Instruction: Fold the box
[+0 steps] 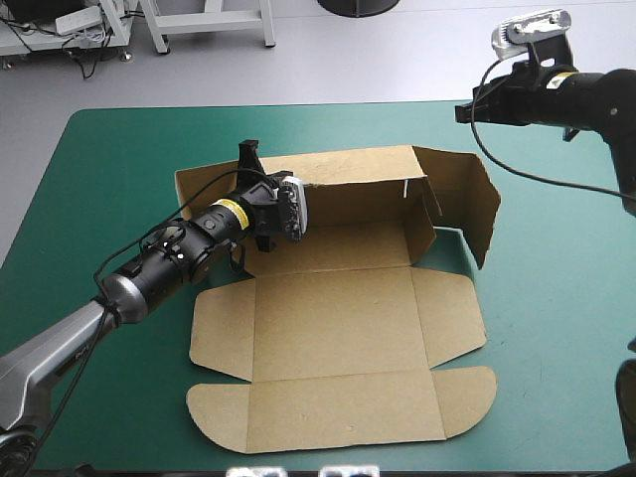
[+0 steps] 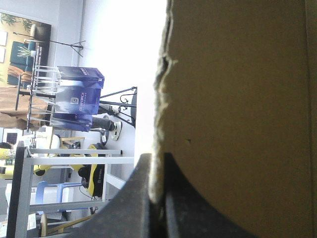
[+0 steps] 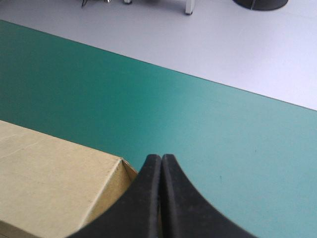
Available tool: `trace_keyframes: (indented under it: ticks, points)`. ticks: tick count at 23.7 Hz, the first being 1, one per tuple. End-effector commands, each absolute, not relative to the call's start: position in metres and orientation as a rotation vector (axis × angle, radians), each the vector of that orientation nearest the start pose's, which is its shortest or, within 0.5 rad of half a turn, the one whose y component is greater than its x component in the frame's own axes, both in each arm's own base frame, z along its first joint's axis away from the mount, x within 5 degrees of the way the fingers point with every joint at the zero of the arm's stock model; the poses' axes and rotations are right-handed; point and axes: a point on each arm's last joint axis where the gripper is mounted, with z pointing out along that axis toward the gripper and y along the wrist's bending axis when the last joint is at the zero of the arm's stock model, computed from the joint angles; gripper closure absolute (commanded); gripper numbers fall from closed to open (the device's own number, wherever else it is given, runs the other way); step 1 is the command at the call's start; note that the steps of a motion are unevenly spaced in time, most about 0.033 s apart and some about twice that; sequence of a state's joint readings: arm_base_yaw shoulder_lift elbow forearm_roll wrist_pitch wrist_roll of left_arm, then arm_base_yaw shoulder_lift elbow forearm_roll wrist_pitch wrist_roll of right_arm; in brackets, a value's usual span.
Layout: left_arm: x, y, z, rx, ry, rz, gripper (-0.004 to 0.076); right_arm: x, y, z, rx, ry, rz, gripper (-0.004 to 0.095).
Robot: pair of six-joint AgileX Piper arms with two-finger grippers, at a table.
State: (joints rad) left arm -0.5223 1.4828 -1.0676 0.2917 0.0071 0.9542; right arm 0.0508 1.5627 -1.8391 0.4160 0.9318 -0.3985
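Box, how does it lie?
- Long axis left to right on the table; back wall upright, pinched in the left claw. Right claw is closed, empty, a box corner just under it.

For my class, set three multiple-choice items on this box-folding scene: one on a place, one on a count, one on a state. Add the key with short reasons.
1. Where does the left gripper hold the box?
A. top edge of the raised rear wall
B. rounded near flap
C. flat middle panel

2. How many grippers clamp board?
A. none
B. one
C. two

3. The right gripper is:
A. wide open
B. shut on the box
C. shut, empty

Key: A, the board's edge sits between its fingers; B, only the left does; C, its tips meet in an arch above the teal-green cover.
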Motion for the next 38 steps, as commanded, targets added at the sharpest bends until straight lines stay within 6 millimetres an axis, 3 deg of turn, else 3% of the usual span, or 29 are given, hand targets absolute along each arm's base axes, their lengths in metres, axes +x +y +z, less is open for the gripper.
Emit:
trace_keyframes:
  ticks: [1, 10, 15, 24, 27, 31, 38]
  points:
    - [0.291, -0.174, 0.340, 1.412, 1.184, 0.464, 0.0733, 0.351, 0.048, 0.480, -0.374, 2.007, 0.297, 0.0928]
    - [0.291, -0.174, 0.340, 1.389, 1.204, 0.442, 0.0733, 0.411, 0.057, 0.415, -0.328, 2.180, 0.426, 0.0928]
    - [0.291, -0.174, 0.340, 1.384, 1.204, 0.438, 0.0733, 0.423, 0.058, 0.395, -0.346, 2.234, 0.430, 0.0928]
    - [0.291, -0.175, 0.342, 1.365, 1.189, 0.434, 0.0733, 0.409, 0.064, 0.370, -0.522, 2.481, 0.536, 0.0928]
    - [0.291, -0.175, 0.342, 1.368, 1.192, 0.434, 0.0733, 0.404, 0.071, 0.378, -0.537, 2.430, 0.661, 0.0928]
    - [0.291, -0.175, 0.342, 1.362, 1.198, 0.428, 0.0733, 0.396, 0.081, 0.382, -0.640, 2.381, 0.686, 0.0928]
    - [0.291, -0.174, 0.340, 1.365, 1.220, 0.419, 0.0733, 0.370, 0.083, 0.363, -0.709, 2.273, 0.643, 0.0928]
